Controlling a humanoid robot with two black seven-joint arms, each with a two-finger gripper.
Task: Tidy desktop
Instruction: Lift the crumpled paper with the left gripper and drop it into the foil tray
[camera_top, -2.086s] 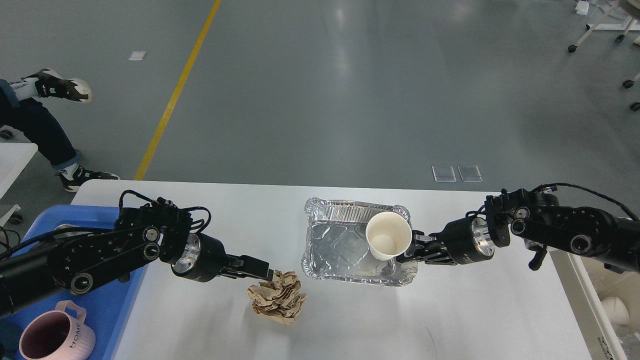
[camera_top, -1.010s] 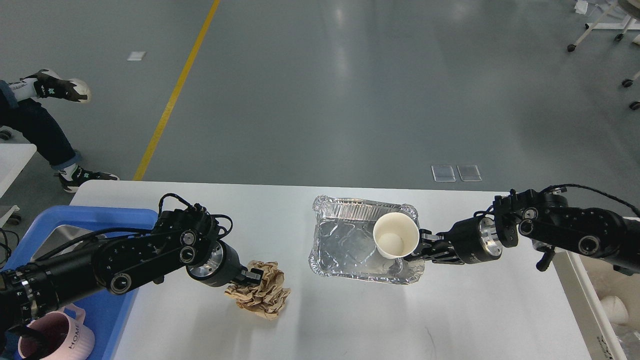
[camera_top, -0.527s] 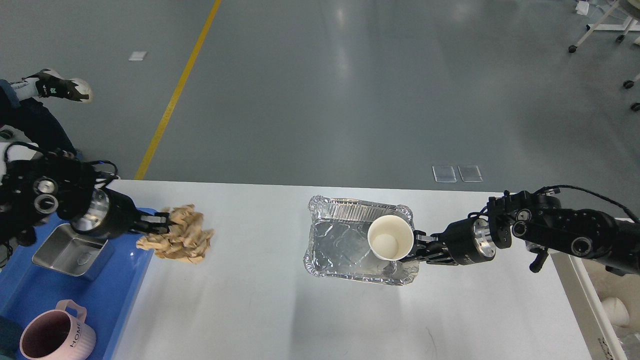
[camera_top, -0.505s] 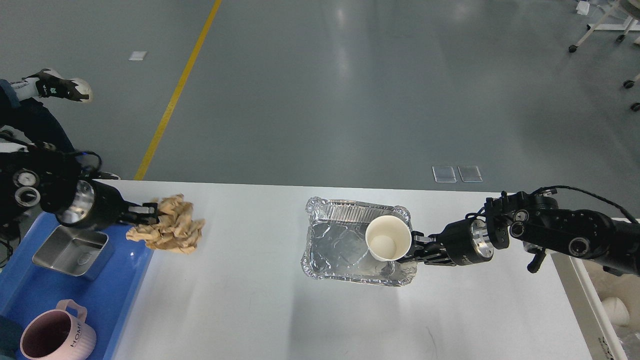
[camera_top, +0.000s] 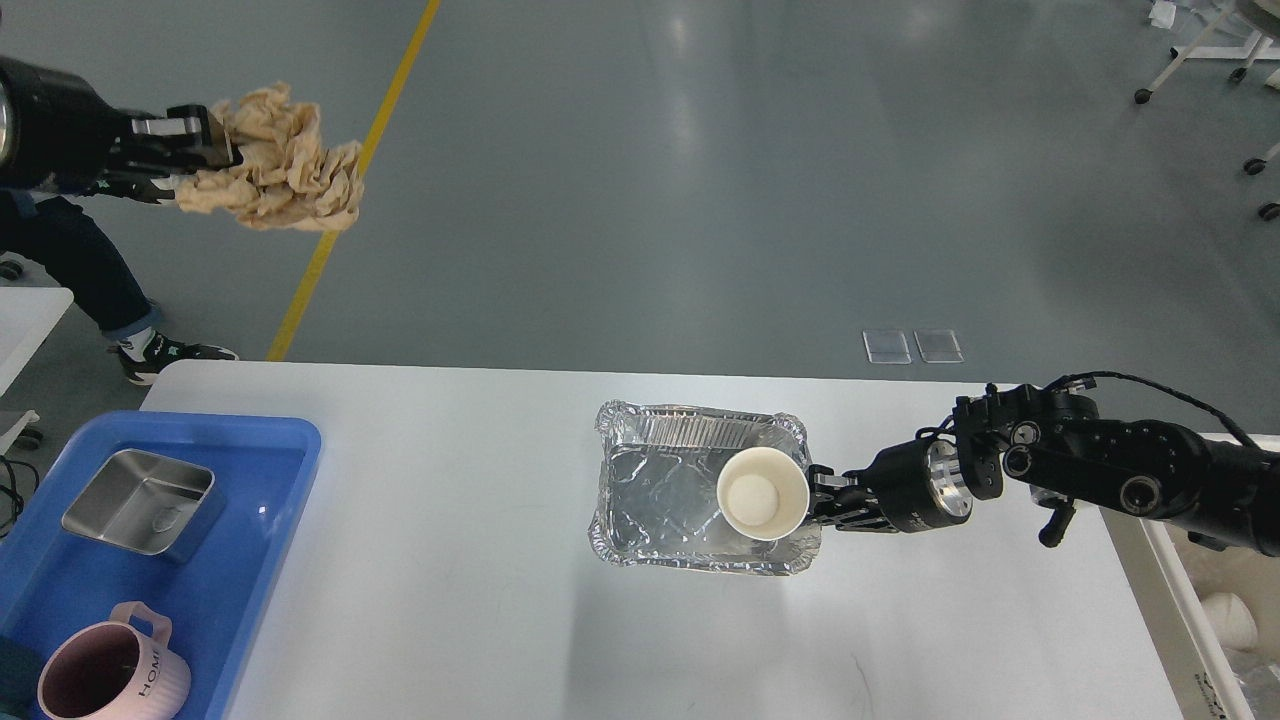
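The left gripper (camera_top: 205, 150) is clamped on the crumpled paper (camera_top: 275, 175), high and far left of the desktop (camera_top: 450, 600). The right gripper (camera_top: 812, 497) seems closed on the paper cup (camera_top: 762, 493) over the foil tray (camera_top: 660, 480); the bin lies to its right.

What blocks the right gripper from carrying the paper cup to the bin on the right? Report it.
Nothing visible does. The right gripper grips the paper cup over the foil tray; only bare desktop lies between it and the bin on the right.

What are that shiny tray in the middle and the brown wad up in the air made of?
The tray looks like thin aluminium foil: mirror-bright, wrinkled, with a crimped rim. The wad looks like matte brown kraft paper, crumpled into sharp folds, held by the left gripper.
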